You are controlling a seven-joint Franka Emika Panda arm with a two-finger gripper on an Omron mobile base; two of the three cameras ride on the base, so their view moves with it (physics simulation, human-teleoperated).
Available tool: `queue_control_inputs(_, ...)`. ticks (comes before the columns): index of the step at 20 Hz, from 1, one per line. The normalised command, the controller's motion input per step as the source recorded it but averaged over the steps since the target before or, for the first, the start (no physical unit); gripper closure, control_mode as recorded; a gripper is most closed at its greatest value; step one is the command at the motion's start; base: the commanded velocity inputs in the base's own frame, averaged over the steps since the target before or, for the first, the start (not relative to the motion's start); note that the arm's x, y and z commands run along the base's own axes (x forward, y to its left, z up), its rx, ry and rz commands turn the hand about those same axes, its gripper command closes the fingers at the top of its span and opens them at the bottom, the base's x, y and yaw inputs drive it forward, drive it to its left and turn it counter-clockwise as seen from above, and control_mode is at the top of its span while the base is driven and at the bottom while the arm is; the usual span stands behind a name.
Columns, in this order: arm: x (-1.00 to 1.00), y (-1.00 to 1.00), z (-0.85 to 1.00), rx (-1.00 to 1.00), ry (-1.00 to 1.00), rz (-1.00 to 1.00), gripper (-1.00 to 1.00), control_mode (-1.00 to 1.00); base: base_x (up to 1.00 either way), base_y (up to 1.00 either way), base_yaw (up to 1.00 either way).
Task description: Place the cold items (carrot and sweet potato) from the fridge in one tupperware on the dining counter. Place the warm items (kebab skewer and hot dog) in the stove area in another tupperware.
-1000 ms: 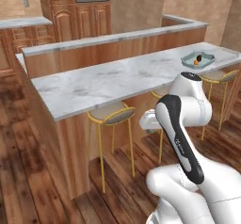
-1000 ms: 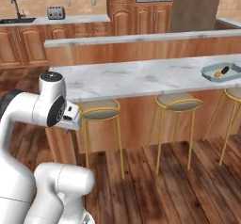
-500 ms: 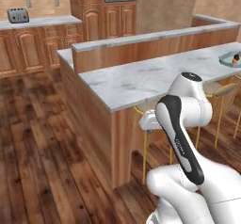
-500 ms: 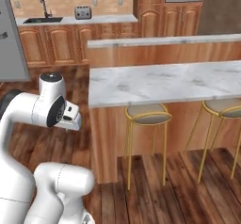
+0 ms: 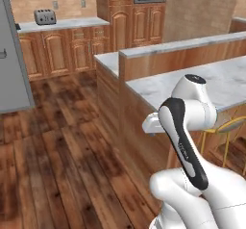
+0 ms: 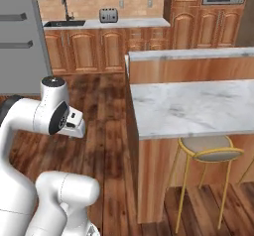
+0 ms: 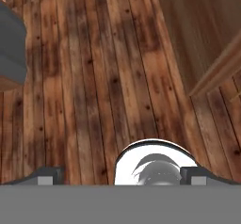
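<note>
End effector (image 7: 120, 176): spread wide | grasp: nothing held | contact: none | below: wood floor (image 7: 94, 77)

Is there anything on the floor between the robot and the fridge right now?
Nothing visible. In the right base view, bare wood floor runs from the arm to the grey fridge at upper left. The dining counter sits off to the right, out of that path.

The white arm is folded up close over its base, elbow raised. The two-finger hand (image 7: 121, 176) points down, its dark finger tips (image 7: 47, 176) spread wide apart with nothing between them.
</note>
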Motion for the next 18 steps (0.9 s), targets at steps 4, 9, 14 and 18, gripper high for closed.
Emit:
queue_control_inputs(4, 0.0, 0.0, 0.0, 0.0, 0.0, 0.0, -1.0, 1.0, 0.98, 0.97, 0.08)
queue_control_inputs(9, 0.0, 0.0, 0.0, 0.0, 0.0, 0.0, -1.0, 1.0, 1.0, 0.39, 0.1)
queue_control_inputs(14, 0.0, 0.0, 0.0, 0.0, 0.0, 0.0, -1.0, 1.0, 1.0, -0.12, 0.11)
queue_control_inputs(18, 0.0, 0.0, 0.0, 0.0, 0.0, 0.0, -1.0, 1.0, 1.0, -0.12, 0.13)
